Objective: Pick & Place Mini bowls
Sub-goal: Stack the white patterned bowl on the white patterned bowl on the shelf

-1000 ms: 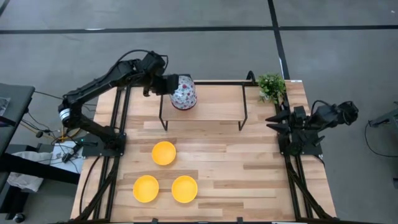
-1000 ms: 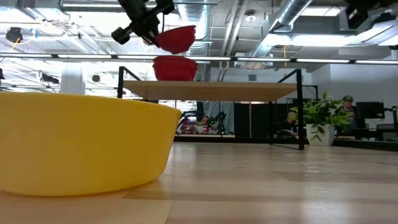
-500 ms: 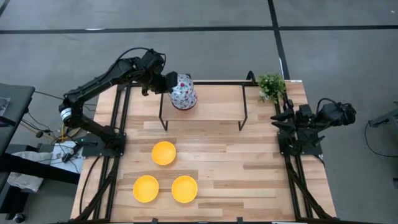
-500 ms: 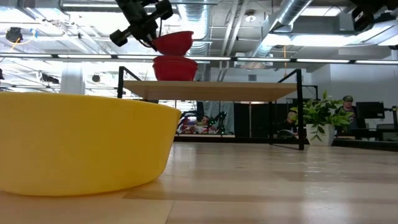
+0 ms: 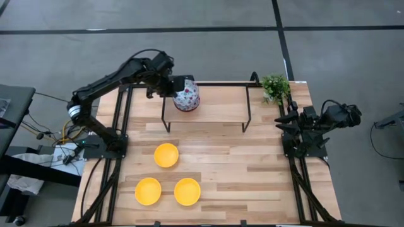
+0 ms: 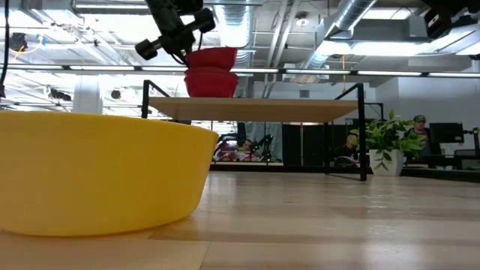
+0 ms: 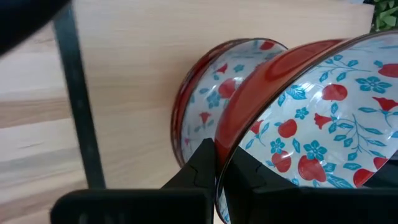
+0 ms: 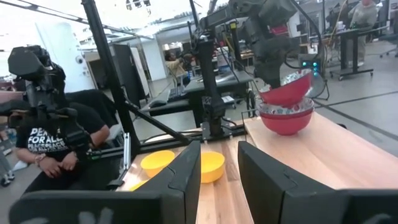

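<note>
Two red bowls with white flowered insides are stacked (image 6: 211,82) on a raised wooden shelf (image 5: 218,104) at the table's far side. My left gripper (image 5: 173,86) is shut on a third red bowl (image 5: 187,95), (image 6: 213,57) directly over that stack; the left wrist view shows the stack's top bowl (image 7: 202,93) under it. Three yellow bowls (image 5: 166,154), (image 5: 148,190), (image 5: 187,191) stand on the table's near half, one filling the low view (image 6: 97,172). My right gripper (image 5: 283,122), (image 8: 219,168) waits open at the table's right edge. My left gripper pinches the red bowl's rim (image 7: 229,140) on the side toward the table's left, one finger inside the bowl and one outside. The fingers (image 7: 202,165) reach in from the table's left, slanting down. The bowl sits tilted, its underside down in the stack (image 8: 286,111).
The shelf rests on a black metal frame with posts (image 5: 247,107), (image 6: 363,131). A small green plant (image 5: 275,87) stands at the table's far right corner. Bare table lies between the shelf and the yellow bowls. A seated person (image 8: 50,149) shows beyond the table's left side.
My left gripper has moved down toward the stack on the shelf, still shut on the red bowl. The bowl hung clear above the stack a second ago; it has sunk until its underside sits in the stack's top bowl.
</note>
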